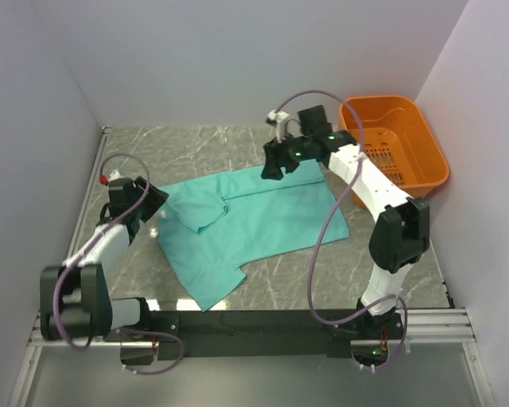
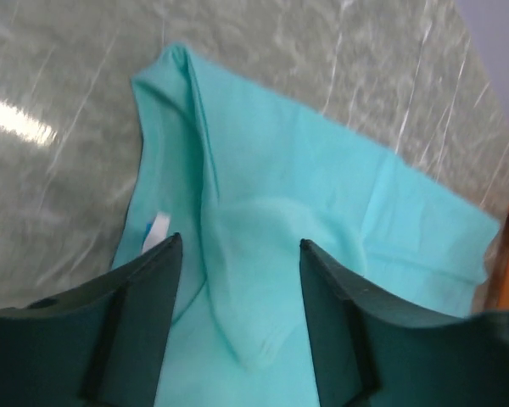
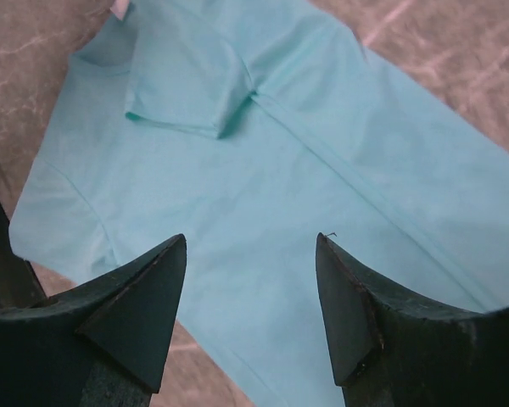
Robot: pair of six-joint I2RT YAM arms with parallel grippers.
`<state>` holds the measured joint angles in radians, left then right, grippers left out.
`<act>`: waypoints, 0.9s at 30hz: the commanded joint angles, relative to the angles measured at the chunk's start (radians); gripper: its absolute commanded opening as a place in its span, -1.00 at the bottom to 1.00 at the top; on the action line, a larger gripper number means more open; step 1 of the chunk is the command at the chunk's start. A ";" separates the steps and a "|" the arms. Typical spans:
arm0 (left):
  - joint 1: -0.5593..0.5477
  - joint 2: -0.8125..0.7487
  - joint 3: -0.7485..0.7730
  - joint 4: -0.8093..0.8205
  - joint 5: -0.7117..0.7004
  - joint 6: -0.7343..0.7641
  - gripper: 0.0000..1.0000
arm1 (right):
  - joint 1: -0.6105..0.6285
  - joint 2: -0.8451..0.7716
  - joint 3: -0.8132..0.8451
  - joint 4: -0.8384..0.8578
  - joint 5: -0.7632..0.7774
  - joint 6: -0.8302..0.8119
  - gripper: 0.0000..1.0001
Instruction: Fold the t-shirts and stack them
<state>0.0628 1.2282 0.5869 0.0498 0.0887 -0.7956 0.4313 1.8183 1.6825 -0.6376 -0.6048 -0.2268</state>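
One teal t-shirt point(image 1: 254, 222) lies mostly flat on the marble table, its upper half folded over with a sleeve lying across the body. It also shows in the left wrist view point(image 2: 322, 220) and the right wrist view point(image 3: 263, 161). My left gripper point(image 1: 155, 203) is open and empty, just above the shirt's left edge near the folded sleeve point(image 2: 246, 280). My right gripper point(image 1: 274, 166) is open and empty, hovering over the shirt's far edge; in its wrist view point(image 3: 251, 242) the cloth lies below the jaws.
An orange plastic basket point(image 1: 424, 153) stands at the back right corner. Grey walls close in the table on the left, back and right. Bare marble table point(image 1: 195, 140) shows behind the shirt and in front of it point(image 1: 322, 280).
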 commanded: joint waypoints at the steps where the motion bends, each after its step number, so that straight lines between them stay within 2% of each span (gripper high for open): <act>1: 0.045 0.120 0.094 0.113 0.094 -0.002 0.16 | -0.049 -0.054 -0.108 0.051 -0.147 -0.043 0.38; 4: 0.078 0.235 0.152 0.130 0.135 0.002 0.04 | -0.087 -0.083 -0.155 0.072 -0.174 -0.034 0.38; 8: 0.098 0.359 0.215 0.127 0.163 0.016 -0.02 | -0.124 -0.100 -0.168 0.084 -0.205 -0.022 0.38; 14: 0.098 0.470 0.307 0.105 0.186 0.024 -0.09 | -0.146 -0.108 -0.188 0.099 -0.231 -0.009 0.38; 21: 0.098 0.551 0.378 0.059 0.180 0.044 -0.26 | -0.175 -0.125 -0.188 0.104 -0.265 0.009 0.38; 24: 0.097 0.568 0.392 0.053 0.189 0.056 -0.38 | -0.192 -0.134 -0.190 0.107 -0.271 0.015 0.38; 25: 0.100 0.571 0.396 0.053 0.192 0.059 -0.58 | -0.198 -0.134 -0.191 0.110 -0.274 0.018 0.38; 27: 0.104 0.580 0.410 0.041 0.191 0.067 -0.84 | -0.206 -0.137 -0.195 0.110 -0.279 0.021 0.37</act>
<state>0.1604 1.8027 0.9493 0.0929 0.2600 -0.7593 0.2424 1.7374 1.4975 -0.5674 -0.8513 -0.2176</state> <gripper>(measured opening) 0.127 0.688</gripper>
